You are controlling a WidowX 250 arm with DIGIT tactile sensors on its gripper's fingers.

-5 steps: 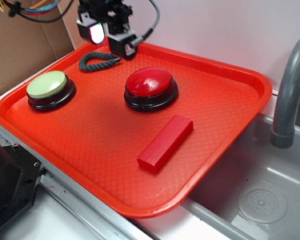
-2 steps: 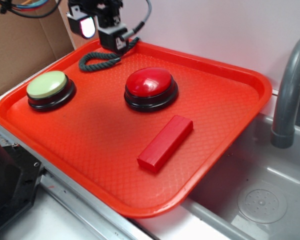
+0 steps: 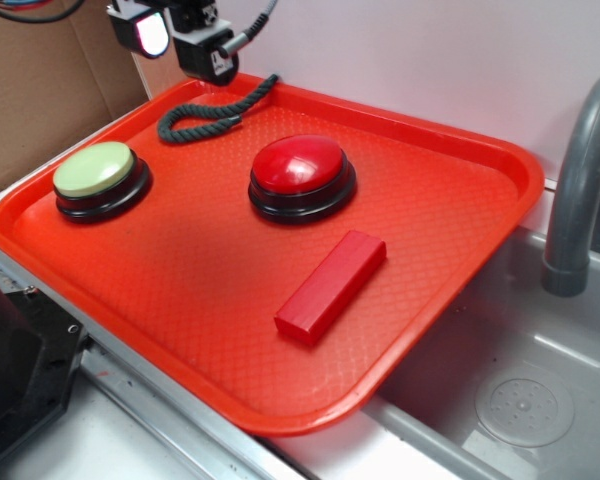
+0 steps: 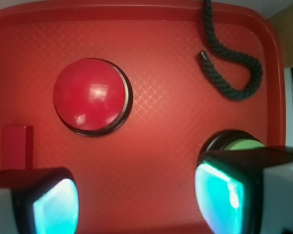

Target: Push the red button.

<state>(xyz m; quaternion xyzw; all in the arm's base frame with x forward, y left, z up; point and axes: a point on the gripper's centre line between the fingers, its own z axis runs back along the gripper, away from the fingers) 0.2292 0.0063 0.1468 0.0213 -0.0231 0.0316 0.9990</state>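
Observation:
The red button (image 3: 300, 166) is a glossy red dome on a black round base, standing near the middle of the orange tray (image 3: 460, 230). In the wrist view the red button (image 4: 90, 96) lies at upper left, well beyond the fingers. My gripper (image 3: 175, 40) hangs high above the tray's far left corner, up and to the left of the button and apart from it. Its two glowing pads (image 4: 56, 209) stand wide apart with only tray floor between them, so my gripper (image 4: 136, 204) is open and holds nothing.
A pale green dome button (image 3: 95, 170) stands at the tray's left, partly behind my right finger (image 4: 234, 192) in the wrist view. A dark rope (image 3: 205, 115) lies at the far edge. A red rectangular block (image 3: 330, 287) lies in front of the button. A sink (image 3: 520, 400) and grey faucet (image 3: 580, 180) are at right.
My gripper has risen and drifted left toward the tray's far left corner, away from the red button. The rope it had partly covered now shows in full. Nothing on the tray moved.

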